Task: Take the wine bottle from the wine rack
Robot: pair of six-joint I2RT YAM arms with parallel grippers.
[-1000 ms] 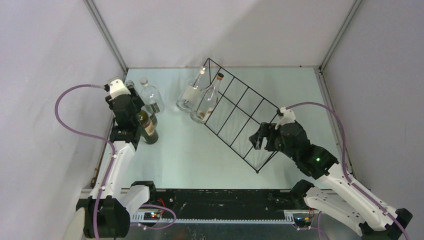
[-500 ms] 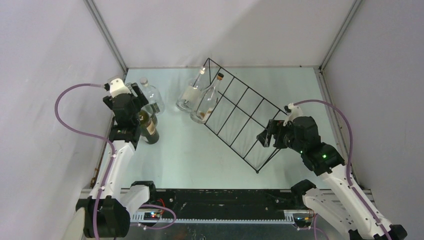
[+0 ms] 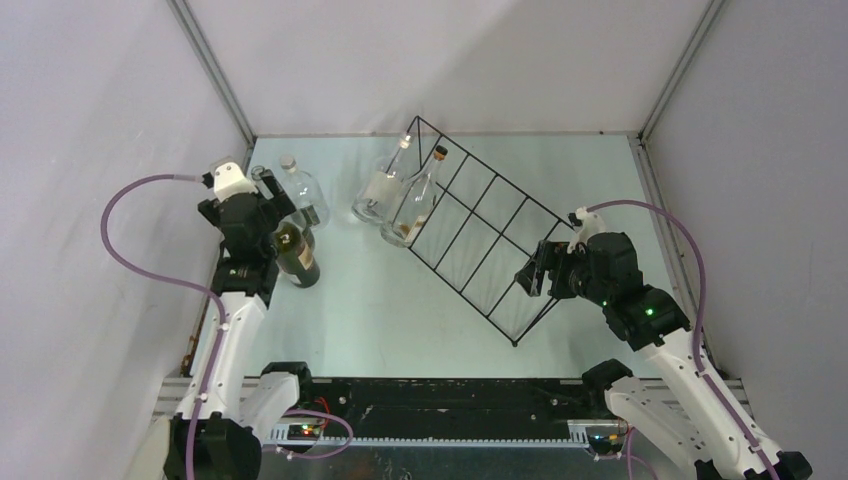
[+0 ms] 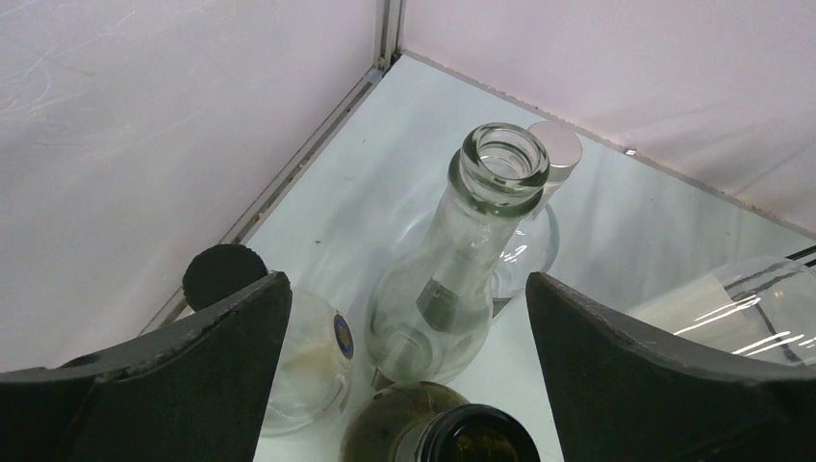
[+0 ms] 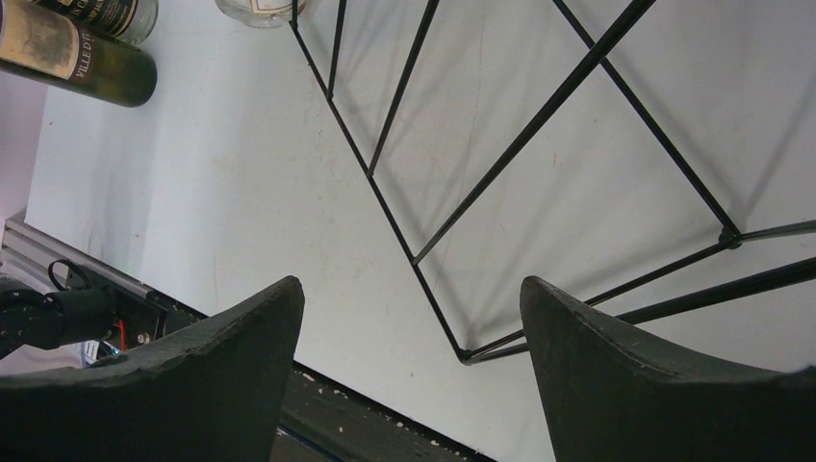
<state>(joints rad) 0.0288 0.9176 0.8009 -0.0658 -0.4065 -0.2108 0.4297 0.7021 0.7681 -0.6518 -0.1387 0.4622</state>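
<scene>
Left tool (image 4: 406,279): fingers apart, empty, above one dark wine bottle (image 3: 298,258) standing on the surface (image 3: 350,300) among three clear bottles (image 4: 452,289). Centre: one wine rack (image 3: 470,232), with two further clear bottles (image 3: 380,190) at its far end. Right tool (image 5: 412,284): fingers apart, empty, at the wine rack's near end.

The wine rack (image 3: 480,245) — a black thin-wire frame, six compartments in a row — lies slantwise across the table, from back centre to front right. Two clear bottles (image 3: 383,188) lean in its far-end compartments. The dark green wine bottle (image 3: 298,258) stands upright well to the left, off the rack.
</scene>
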